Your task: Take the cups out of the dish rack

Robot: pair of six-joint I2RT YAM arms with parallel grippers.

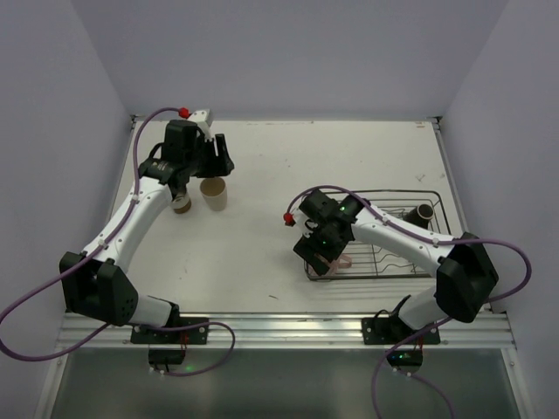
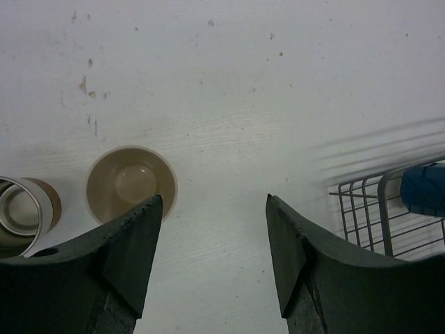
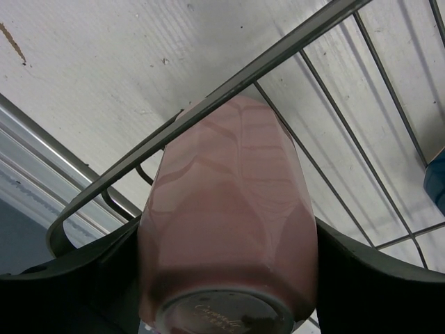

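- pink cup [image 3: 229,174] is right at the right wrist lens, base toward the camera. There is script lettering on the base, too blurred to read.
- table [image 1: 262,253]: white top with a few scuffs and specks, no markings.
- dish rack [image 1: 395,259]: dark wire, sits on the table's right side in front of the right arm. No label visible.
- right gripper [image 3: 228,240]: fingers clamped on both sides of the pink cup at the rack's near-left corner. The rack's rim wire runs across the cup's far end. Can't tell whether the cup rests on the wires or is clear of them.
- left gripper [image 2: 213,202]: jaws spread with nothing between them, over the far-left part of the table, well apart from the rack.
- beige cup [image 2: 131,182]: upright on the table, mouth up, just beside the left finger.
- tan cup [image 2: 21,212]: pale inside, on the table just beside the beige cup.
- dark brown cup [image 1: 424,211]: on its side in the rack's far-right area.
- blue cup [image 2: 424,189]: only partly in view, inside the rack behind its wires.
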